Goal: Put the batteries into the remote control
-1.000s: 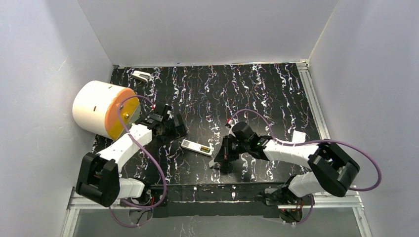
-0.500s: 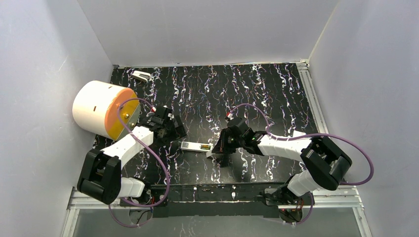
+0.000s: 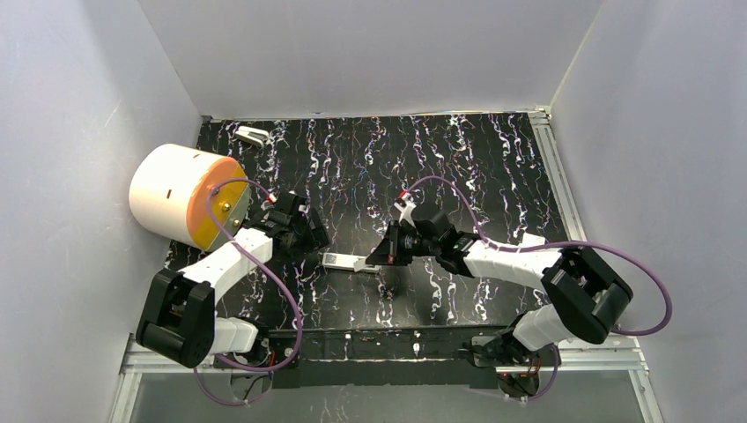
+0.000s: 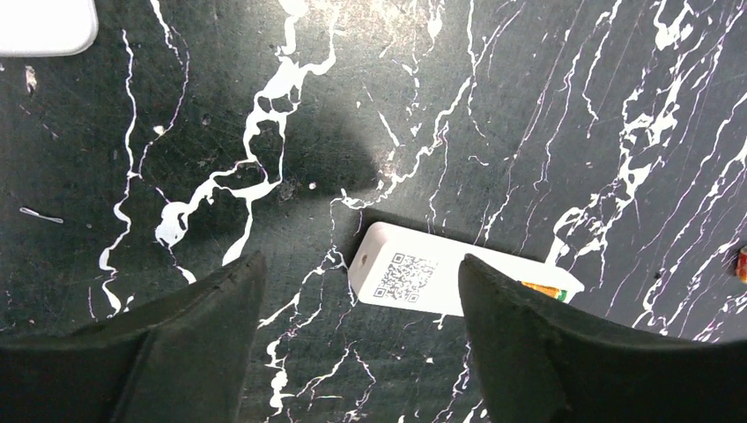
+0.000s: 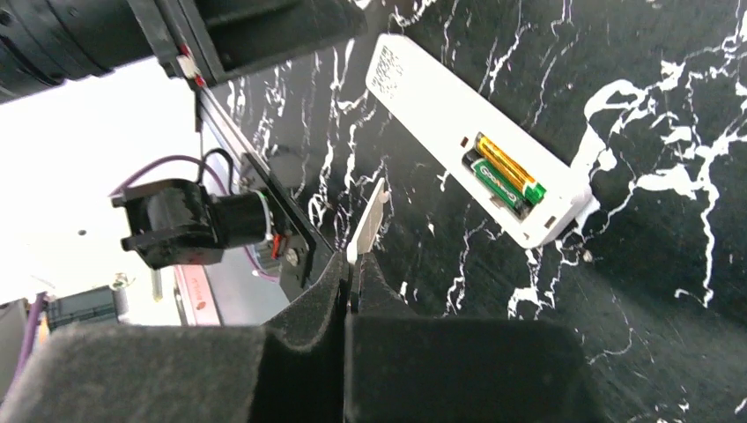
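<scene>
Two batteries [image 5: 502, 172]: sitting in the remote control [image 5: 432, 97] bay.
Left gripper [image 4: 352, 344]: gaping wide, gripping nothing.
Right gripper [image 5: 351, 273]: clamping thin cover [image 5: 370, 220].
Risk: edge-pinched cover slipping or twisting free.

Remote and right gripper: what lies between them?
Right wrist view: a thin white piece sticks out of the shut right gripper; beyond it, bare table up to the remote.
</scene>
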Action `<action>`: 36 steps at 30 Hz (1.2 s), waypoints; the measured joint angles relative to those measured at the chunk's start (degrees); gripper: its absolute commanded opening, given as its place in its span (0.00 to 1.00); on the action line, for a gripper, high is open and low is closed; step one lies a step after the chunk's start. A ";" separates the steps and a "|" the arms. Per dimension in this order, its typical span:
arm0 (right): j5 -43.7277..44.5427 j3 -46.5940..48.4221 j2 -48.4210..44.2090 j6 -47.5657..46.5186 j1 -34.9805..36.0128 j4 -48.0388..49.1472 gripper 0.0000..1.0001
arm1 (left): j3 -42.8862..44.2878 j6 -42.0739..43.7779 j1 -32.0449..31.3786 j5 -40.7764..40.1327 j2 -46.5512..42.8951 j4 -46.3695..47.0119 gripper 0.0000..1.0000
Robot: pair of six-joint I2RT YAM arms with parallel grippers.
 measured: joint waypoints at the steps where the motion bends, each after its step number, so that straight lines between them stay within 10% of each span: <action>1: 0.07 -0.17 -0.04 0.48 -0.11 1.25 0.01 | 0.00 0.00 0.00 0.11 0.00 0.00 0.64; 36: 9.75 -12.46 8.46 19.91 -0.46 28.46 0.01 | -2.32 1.75 0.02 4.79 3.69 3.58 0.43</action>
